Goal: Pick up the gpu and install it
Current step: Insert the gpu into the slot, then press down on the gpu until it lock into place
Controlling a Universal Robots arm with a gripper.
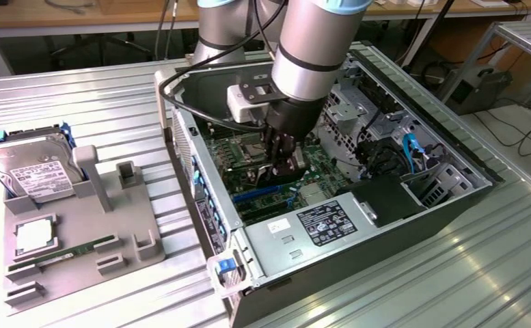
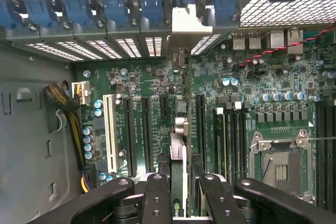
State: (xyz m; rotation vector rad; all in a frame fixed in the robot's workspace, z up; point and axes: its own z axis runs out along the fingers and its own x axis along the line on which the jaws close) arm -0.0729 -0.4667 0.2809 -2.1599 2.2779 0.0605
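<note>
One open computer case (image 1: 447, 205) on the bench (image 1: 83, 102), holding one motherboard (image 2: 236, 129) and one power supply (image 1: 324, 225). One hand (image 2: 178, 182) lowered inside the case, fingers (image 2: 157, 192) closed edge-on upon one gpu (image 2: 178, 156), held upright over the expansion slots (image 2: 136, 129), silvery bracket (image 2: 191, 24) against the rear slot openings. One grey holder tray (image 1: 110, 225) beside the case, at the exterior view's left, carrying one hard drive (image 1: 33, 171), one memory stick (image 1: 65, 253), one processor (image 1: 33, 234).
</note>
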